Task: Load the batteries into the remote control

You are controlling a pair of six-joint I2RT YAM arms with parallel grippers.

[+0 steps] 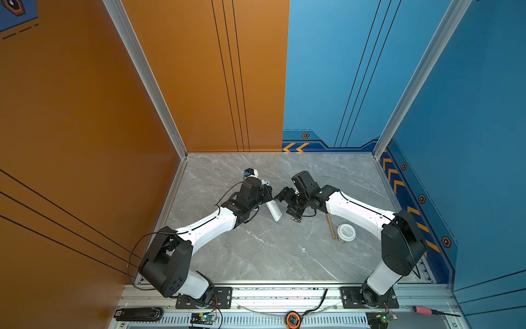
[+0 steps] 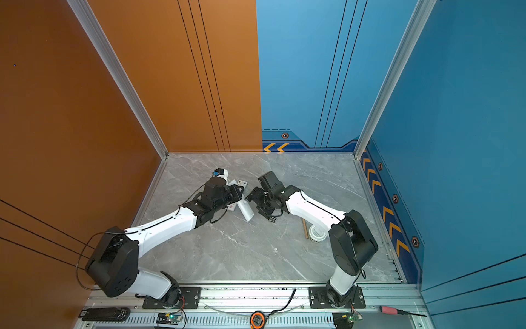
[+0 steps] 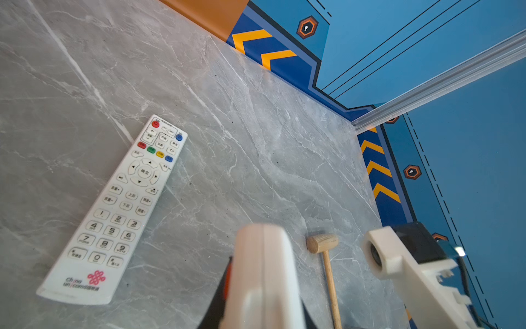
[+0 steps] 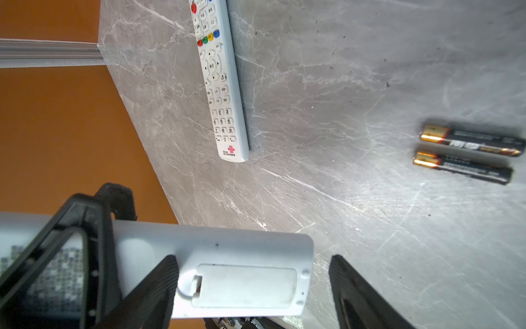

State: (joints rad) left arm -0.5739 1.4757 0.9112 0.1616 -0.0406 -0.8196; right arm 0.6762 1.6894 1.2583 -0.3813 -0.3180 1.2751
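Remote control [image 4: 244, 250] clamped in left fingers [image 3: 213, 310] — right fingers [image 4: 355, 293] open by its end; batteries [image 4: 469, 141] lie apart

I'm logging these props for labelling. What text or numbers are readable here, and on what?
"China unicom", beside a red knot logo: face-up remote.
"1" to "9", "0": its number keys.
"确定": its centre key.
Too blurred to read: batteries, sticker on the held remote, tub lid.

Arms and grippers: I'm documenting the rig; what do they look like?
The left arm and right arm have white rounded shells, black joint housings and thin black cables along them. The left gripper and right gripper are black; the right's jaws have ribbed faces.
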